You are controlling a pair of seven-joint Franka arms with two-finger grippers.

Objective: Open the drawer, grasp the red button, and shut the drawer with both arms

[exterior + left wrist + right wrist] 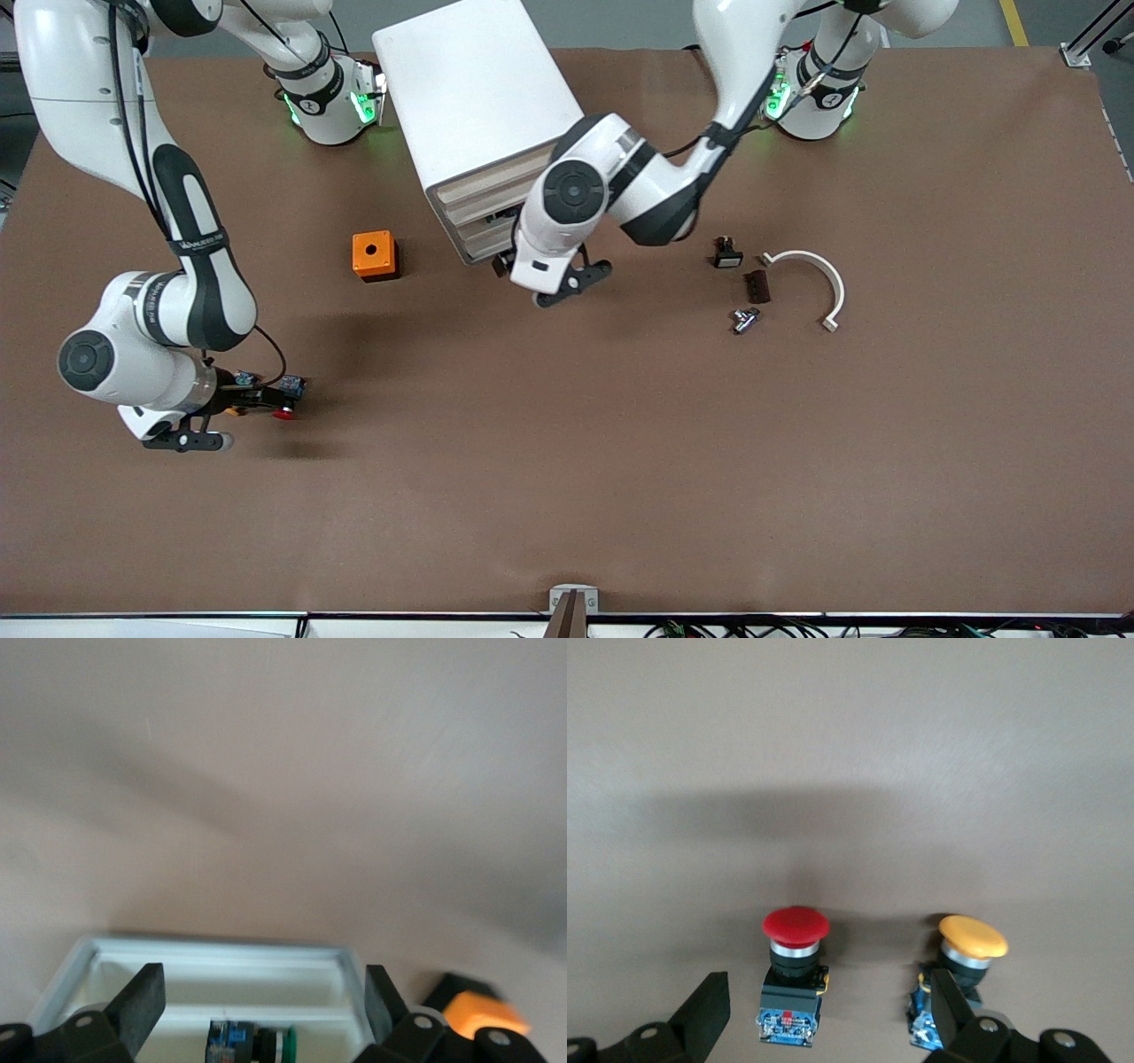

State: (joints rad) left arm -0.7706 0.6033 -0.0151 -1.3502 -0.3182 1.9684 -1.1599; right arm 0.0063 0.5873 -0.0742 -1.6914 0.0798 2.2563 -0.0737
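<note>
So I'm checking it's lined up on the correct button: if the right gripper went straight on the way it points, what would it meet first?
Probably the red-capped button, which lies between the open fingers of the right gripper. The orange-capped button sits by one finger and might get brushed; depth is unclear.

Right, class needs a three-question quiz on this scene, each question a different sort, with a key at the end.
1. True or false: the red-capped button lies on the table, not in the drawer.
2. Which end effector is at that button? A: left. B: right.
3. Fill in: the cube beside the cabinet is ____.

Key: 1 true; 2 B, the right end effector; 3 orange.
</note>
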